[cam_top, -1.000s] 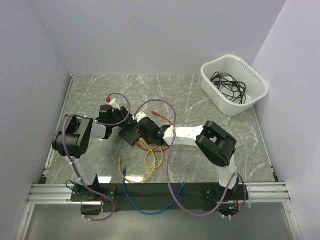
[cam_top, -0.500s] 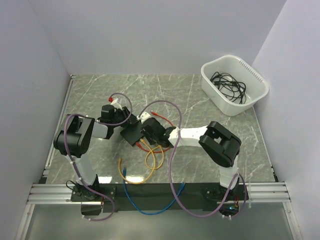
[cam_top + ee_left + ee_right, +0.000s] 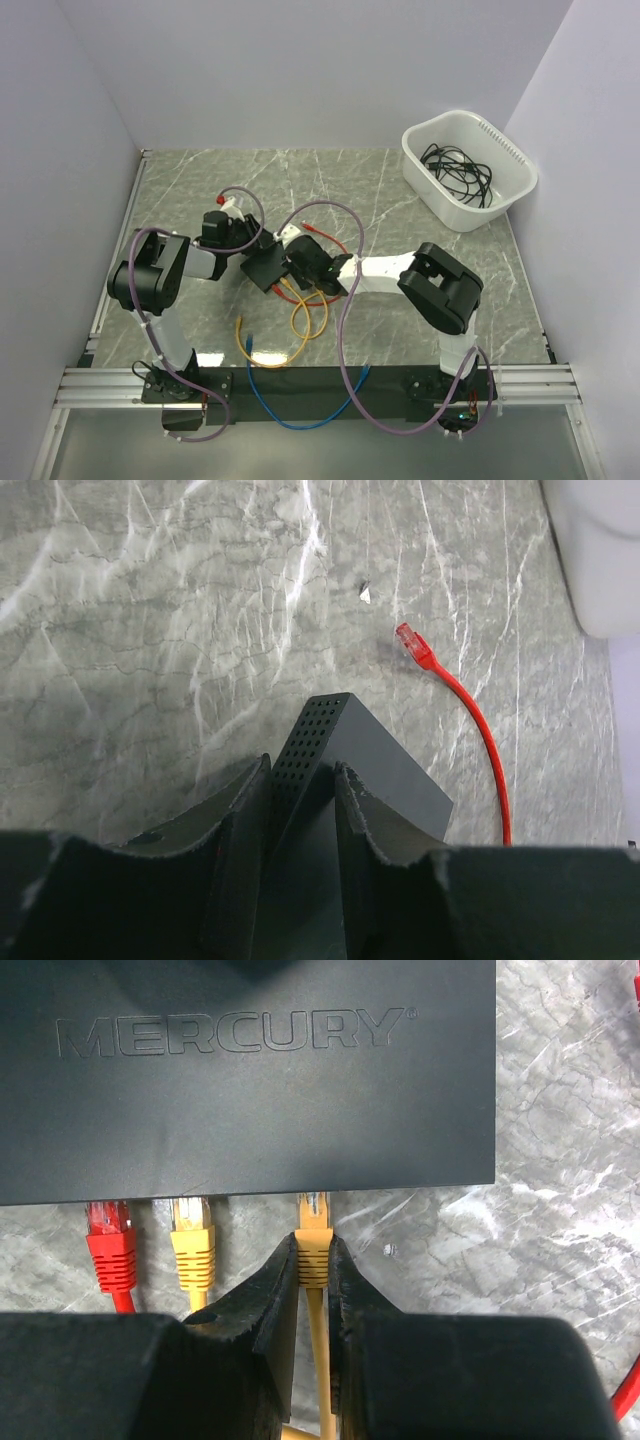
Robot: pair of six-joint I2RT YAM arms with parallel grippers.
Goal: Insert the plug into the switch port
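The switch (image 3: 250, 1080) is a flat matte-black box marked MERCURY; it also shows in the top view (image 3: 263, 267) and the left wrist view (image 3: 390, 775). My left gripper (image 3: 300, 775) is part open around the switch's perforated corner. My right gripper (image 3: 313, 1260) is shut on the boot of a yellow plug (image 3: 313, 1235), whose tip reaches the switch's front edge. A red plug (image 3: 108, 1240) and another yellow plug (image 3: 190, 1235) sit at that edge to the left.
A loose red plug (image 3: 412, 645) and its cable lie on the marble beyond the switch. Yellow cable loops (image 3: 300, 320) and a blue cable (image 3: 290, 400) lie near the front. A white tub (image 3: 468, 168) with black cables stands at the back right.
My right gripper still holds the yellow plug at the switch's edge. The left gripper has stayed on the switch.
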